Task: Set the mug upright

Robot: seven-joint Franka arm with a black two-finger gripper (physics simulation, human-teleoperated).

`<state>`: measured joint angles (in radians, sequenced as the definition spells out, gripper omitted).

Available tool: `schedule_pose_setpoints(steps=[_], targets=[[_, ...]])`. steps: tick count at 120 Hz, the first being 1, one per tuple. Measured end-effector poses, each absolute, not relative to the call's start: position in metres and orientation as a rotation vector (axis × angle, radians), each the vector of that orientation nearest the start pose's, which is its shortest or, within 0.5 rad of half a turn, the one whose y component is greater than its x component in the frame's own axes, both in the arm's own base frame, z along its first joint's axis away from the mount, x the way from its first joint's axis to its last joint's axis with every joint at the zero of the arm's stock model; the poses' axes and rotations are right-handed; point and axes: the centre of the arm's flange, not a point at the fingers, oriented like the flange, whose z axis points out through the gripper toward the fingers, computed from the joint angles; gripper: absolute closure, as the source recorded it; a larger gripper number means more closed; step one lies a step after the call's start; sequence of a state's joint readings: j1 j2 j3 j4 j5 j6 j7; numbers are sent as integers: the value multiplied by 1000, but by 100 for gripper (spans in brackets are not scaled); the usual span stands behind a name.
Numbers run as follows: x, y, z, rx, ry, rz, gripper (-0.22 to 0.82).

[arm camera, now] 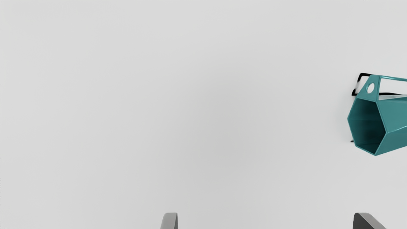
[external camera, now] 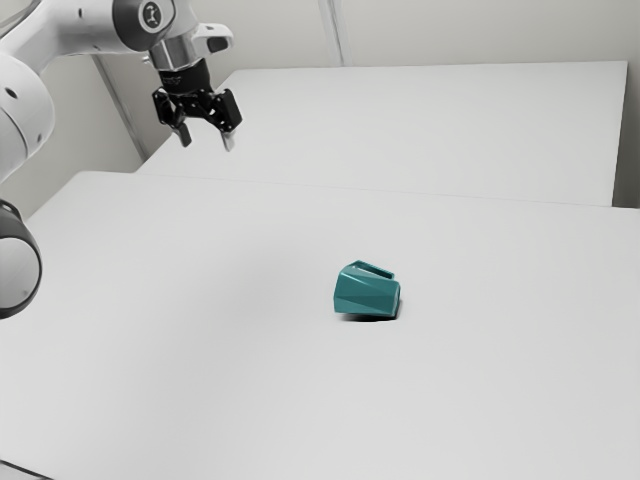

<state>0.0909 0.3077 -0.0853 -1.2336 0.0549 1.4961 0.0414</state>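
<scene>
Tool [external camera: 207,142] points down, spread wide, well apart from the sideways mug [external camera: 366,292]

The mug [external camera: 366,295] looks smooth and slightly glossy, like plastic, while the tabletop [external camera: 200,350] looks smooth and matt.

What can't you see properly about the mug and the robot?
- Mug's far end, wrist view: cut off by the right edge.
- Side it lies on, both views: hidden by the mug itself.
- Part of the arm, exterior view: past the left edge.
- End effector, wrist view: mostly below the bottom edge.
</scene>
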Motion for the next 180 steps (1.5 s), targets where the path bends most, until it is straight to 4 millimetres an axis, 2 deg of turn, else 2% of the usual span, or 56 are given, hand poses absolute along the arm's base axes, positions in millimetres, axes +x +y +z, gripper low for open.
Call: schedule_pose_setpoints(steps=[22,31,43,56,69,82,105,131,143,154,180], targets=[[635,21,600,-3108,43,63,0],[628,17,609,-3106,50,54,0],[611,18,617,-3106,38,66,0],[587,17,604,-3153,21,118,0],[567,8,582,-3249,7,157,0],[549,-4,544,-3353,-27,215,0],[539,-21,478,-3464,-103,270,0],[547,-38,424,-3544,-143,254,0],[555,-52,402,-3570,-122,240,0],[561,-65,389,-3586,-86,202,0],[575,-71,363,-3642,-81,99,0]])
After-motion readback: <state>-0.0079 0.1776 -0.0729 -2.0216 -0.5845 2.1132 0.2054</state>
